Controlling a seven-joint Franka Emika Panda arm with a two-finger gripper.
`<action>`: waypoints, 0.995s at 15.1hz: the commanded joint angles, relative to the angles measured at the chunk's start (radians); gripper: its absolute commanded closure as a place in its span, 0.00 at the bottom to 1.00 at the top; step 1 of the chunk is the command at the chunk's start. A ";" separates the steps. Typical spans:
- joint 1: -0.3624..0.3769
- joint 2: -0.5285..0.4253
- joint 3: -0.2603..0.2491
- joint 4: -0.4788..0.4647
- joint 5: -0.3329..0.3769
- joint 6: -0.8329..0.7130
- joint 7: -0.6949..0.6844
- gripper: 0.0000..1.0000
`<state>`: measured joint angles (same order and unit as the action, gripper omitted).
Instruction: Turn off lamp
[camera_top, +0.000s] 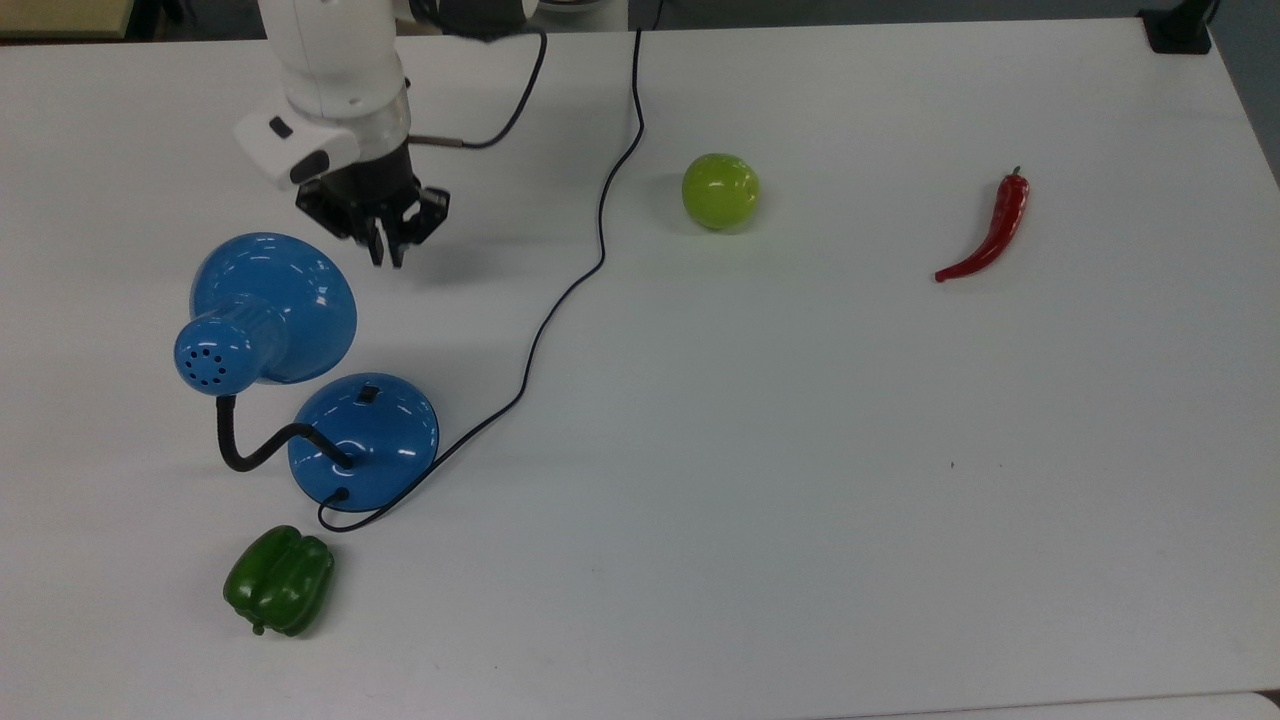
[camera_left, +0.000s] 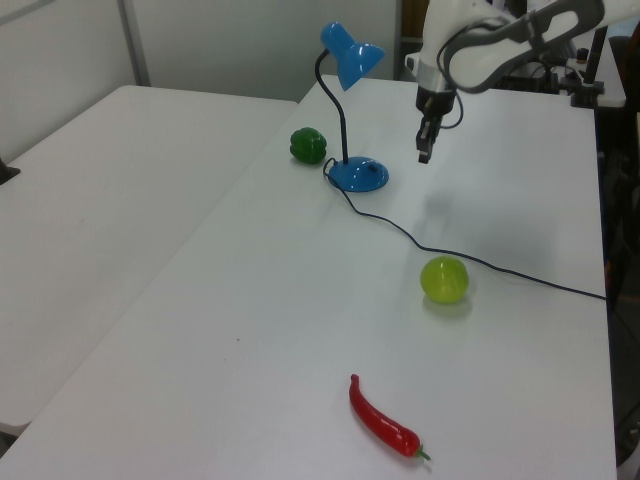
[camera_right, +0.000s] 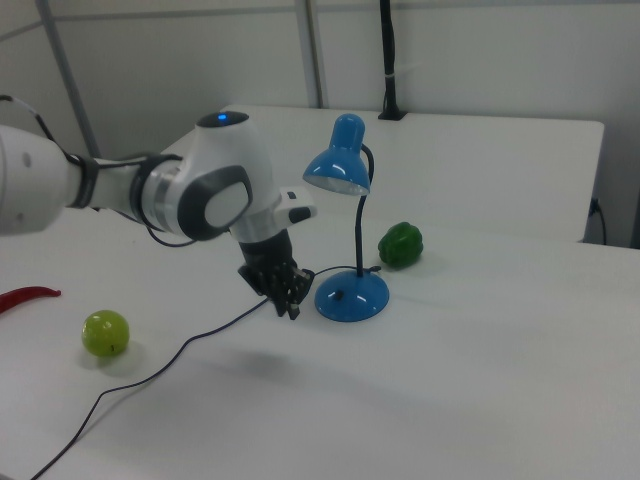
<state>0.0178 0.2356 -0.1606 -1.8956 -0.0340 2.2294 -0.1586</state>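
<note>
You'll find no text, label, brand, number or sign to read anywhere around the claw (camera_top: 388, 252): not on the lamp (camera_top: 365, 440), the arm or the counter (camera_top: 800, 450).

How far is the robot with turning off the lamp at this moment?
Likely done: the lamp shows no glow under its shade, and the gripper hangs slightly open in the air, apart from the base, with the switch uncovered. Nothing is in hand. What seems left is only to move the arm away, though the switch's position itself is too small to read.
</note>
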 joint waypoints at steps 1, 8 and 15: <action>0.010 -0.126 -0.005 -0.034 -0.014 -0.192 -0.010 0.02; 0.030 -0.245 0.003 0.114 0.008 -0.523 0.129 0.00; 0.040 -0.243 0.090 0.293 0.128 -0.593 0.346 0.00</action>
<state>0.0550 -0.0198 -0.1278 -1.6604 0.0689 1.6666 0.1001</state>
